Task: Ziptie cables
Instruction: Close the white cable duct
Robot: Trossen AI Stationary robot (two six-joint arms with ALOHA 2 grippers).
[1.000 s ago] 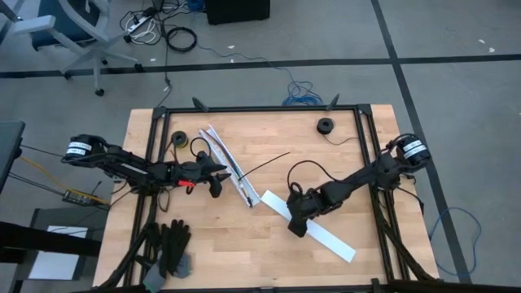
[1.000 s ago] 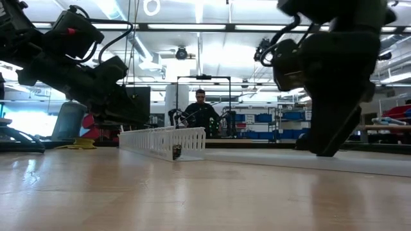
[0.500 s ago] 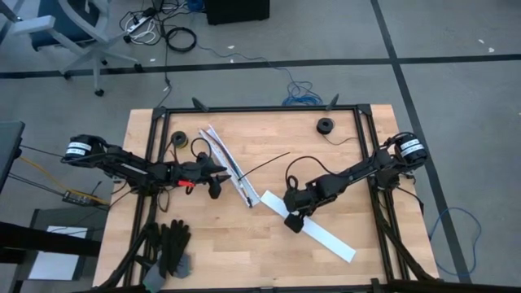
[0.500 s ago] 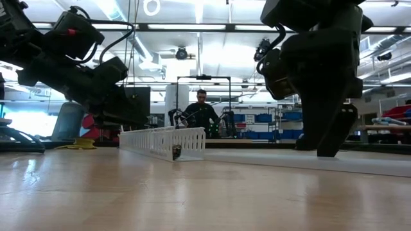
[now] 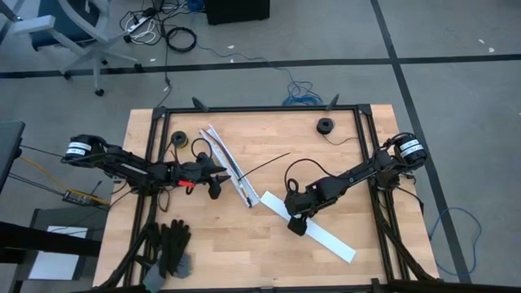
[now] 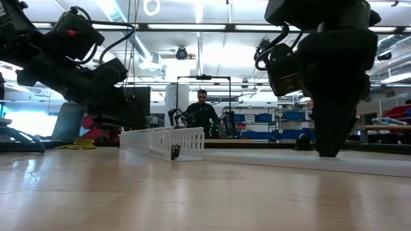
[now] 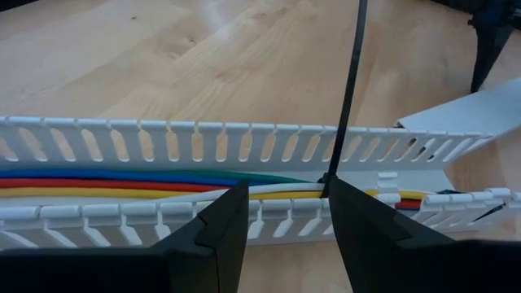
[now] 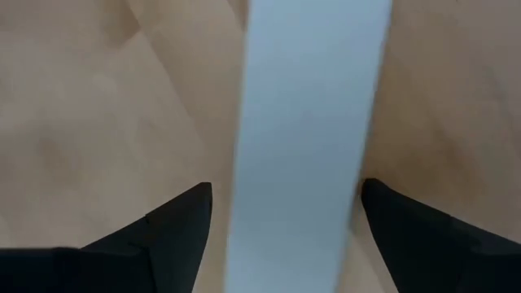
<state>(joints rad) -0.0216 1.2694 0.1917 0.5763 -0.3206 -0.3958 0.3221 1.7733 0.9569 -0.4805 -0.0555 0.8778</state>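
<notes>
White strip [image 8: 305, 130] sits between the right gripper's [image 5: 299, 225] spread fingers — lower squarely, close on both edges — left gripper [image 7: 281, 224] waits half-open beside the cables [image 7: 163, 183].

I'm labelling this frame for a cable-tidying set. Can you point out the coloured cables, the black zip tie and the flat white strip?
cables [image 7: 122, 183]: left wrist view, on the red wire inside the slotted channel.
zip tie [image 7: 352, 81]: left wrist view, midway along its black strap.
white strip [image 8: 305, 122]: right wrist view, middle of its flat face.

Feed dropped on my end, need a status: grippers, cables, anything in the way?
Left gripper open at the slotted channel; cables inside, black ziptie standing up. Right gripper open astride the flat white cover strip.
</notes>
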